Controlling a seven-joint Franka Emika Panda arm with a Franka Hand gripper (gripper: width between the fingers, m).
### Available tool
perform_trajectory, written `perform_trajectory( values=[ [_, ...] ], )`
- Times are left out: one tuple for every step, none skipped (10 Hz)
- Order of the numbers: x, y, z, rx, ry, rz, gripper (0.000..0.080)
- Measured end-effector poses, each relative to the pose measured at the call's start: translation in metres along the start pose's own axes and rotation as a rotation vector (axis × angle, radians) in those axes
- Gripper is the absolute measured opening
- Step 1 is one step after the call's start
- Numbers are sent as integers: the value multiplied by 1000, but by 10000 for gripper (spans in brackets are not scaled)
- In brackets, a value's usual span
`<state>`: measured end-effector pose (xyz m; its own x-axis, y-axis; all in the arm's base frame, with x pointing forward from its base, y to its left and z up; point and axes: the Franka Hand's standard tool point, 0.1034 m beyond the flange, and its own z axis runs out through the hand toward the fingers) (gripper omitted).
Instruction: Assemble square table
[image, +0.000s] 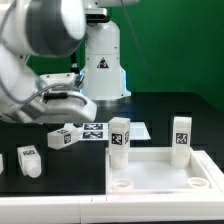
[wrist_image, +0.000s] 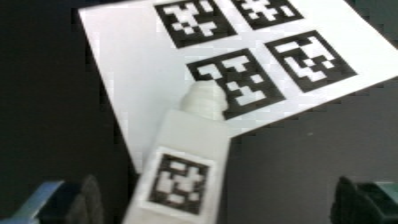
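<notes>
Square table leg (wrist_image: 178, 170) lies between the gripper's (wrist_image: 217, 200) wide-open, empty jaws, nearer 1 jaw, its tip on the marker board (wrist_image: 143, 70). Better to centre over it before closing.

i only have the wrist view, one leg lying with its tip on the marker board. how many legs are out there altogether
observer: four. Besides your leg, a second leg lies further toward the exterior view's left.
operator: and the other two
observer: the left standing leg and the right standing leg are upright at the far corners of the table top.
operator: any holes free
observer: two round holes near its front edge have nothing in them.
</notes>
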<state>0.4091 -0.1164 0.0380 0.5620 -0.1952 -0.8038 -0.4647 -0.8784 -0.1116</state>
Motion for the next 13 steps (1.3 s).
perform_trajectory(
  values=[
    [8,5,-4,3,1,3,649],
    [8,4,-4,0,2,1,649],
    [9,3,-3,-2,0,-4,649],
    [9,3,-2,-3,-1,-6,649],
    [7,3,0,11,-14,21,649],
    [6,8,7,35,-61,76,649],
    [8,10,12,39,-91,105,649],
    [10,9,23,53,-116,127,649],
    [10,8,26,50,-122,125,649],
    [11,7,25,49,-119,118,623],
    [11,7,26,49,-120,117,623],
    [11,7,26,48,-120,115,427],
    [11,6,26,47,-120,114,427]
  ],
)
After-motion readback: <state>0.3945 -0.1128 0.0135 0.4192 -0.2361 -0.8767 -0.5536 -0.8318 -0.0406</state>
